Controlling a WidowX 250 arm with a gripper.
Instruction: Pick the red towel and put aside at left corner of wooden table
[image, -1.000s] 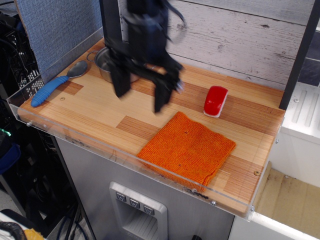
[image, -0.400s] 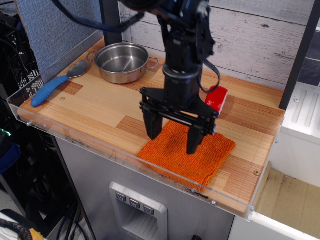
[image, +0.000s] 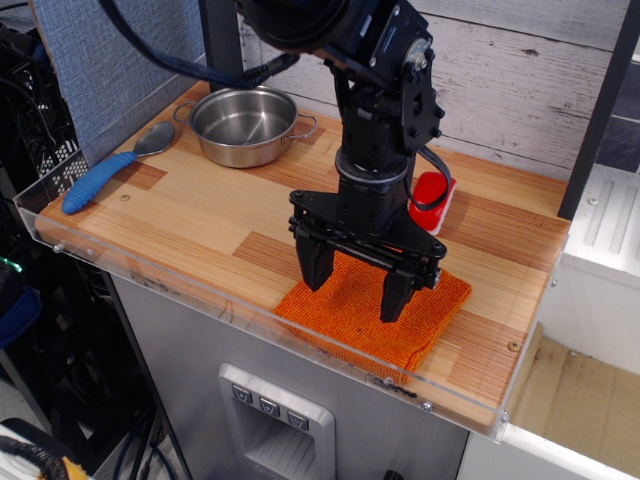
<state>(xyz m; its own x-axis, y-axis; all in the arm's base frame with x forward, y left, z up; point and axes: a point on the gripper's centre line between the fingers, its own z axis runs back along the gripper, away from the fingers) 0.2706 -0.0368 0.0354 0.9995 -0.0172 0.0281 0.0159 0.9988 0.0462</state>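
The red towel (image: 350, 318), an orange knitted square cloth, lies flat at the front right of the wooden table (image: 190, 215). My gripper (image: 355, 288) is open, pointing down, with its two black fingers (image: 317, 266) spread over the towel's middle, at or just above its surface. The arm hides the towel's back part.
A steel pot (image: 245, 123) stands at the back left. A spoon with a blue handle (image: 100, 178) lies at the left edge. A small red-and-white block (image: 438, 195) sits behind the arm. A clear acrylic rim (image: 200, 295) edges the table.
The gripper has moved from near the pot to the right and forward, then lowered over the towel's middle with its fingers still open. The towel has not moved.
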